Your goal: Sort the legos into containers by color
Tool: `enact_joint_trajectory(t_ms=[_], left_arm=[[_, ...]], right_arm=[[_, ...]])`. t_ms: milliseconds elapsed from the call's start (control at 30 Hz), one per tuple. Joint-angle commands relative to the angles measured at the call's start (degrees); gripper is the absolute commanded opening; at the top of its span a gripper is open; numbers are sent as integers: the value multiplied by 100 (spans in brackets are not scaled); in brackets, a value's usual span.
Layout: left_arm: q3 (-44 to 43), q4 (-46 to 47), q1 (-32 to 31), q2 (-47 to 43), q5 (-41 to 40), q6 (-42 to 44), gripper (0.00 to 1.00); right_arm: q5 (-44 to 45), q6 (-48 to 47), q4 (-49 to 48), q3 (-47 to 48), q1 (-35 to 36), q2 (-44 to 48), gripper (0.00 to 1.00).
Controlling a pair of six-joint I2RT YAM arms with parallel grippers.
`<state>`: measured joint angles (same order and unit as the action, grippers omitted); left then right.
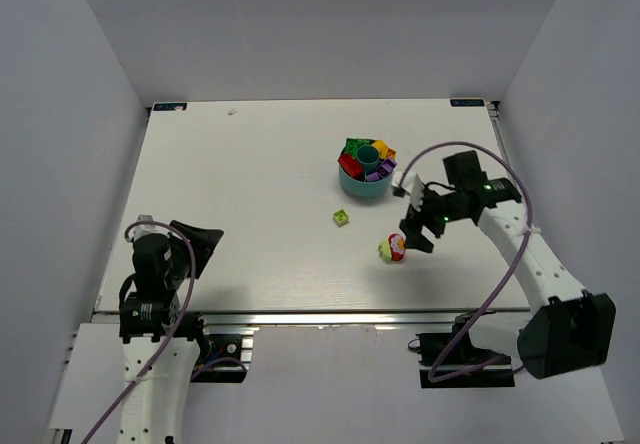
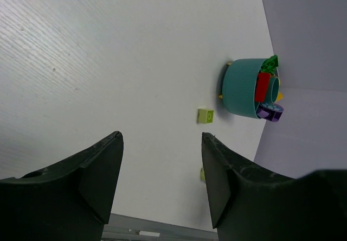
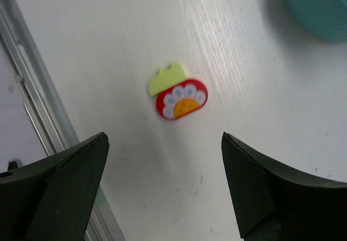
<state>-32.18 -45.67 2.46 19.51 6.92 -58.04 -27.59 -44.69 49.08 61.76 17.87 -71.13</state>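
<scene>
The teal bowl (image 1: 364,172) stands at the table's right middle, with green, red, yellow and purple legos in its compartments. It also shows in the left wrist view, the bowl (image 2: 244,89) lying on the far right. A lime lego (image 1: 341,219) lies alone on the table, seen too as the lime lego (image 2: 205,115). A red flower-printed lego (image 3: 182,99) joined to a lime piece (image 3: 166,80) lies on the table; in the top view this pair (image 1: 393,249) is just left of my right gripper (image 1: 420,236). My right gripper (image 3: 165,143) is open above and short of it, holding nothing. My left gripper (image 2: 161,143) is open and empty at the near left.
The table's near metal edge (image 3: 32,89) runs well in front of the red lego. White walls enclose the table on three sides. The bowl's rim (image 3: 320,13) shows at the top right of the right wrist view.
</scene>
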Motion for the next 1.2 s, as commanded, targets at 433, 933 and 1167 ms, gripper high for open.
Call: enact_joint_trajectory(t_ms=[433, 933, 1167], left_arm=[[195, 357, 27, -35, 750, 162, 69], [344, 243, 26, -202, 662, -85, 69], [397, 357, 18, -61, 670, -67, 69]], right_arm=[[-1433, -4323, 411, -1149, -1286, -49, 89], [-1020, -3169, -865, -1114, -451, -1007, 90], [-783, -3038, -837, -902, -284, -1429, 89]])
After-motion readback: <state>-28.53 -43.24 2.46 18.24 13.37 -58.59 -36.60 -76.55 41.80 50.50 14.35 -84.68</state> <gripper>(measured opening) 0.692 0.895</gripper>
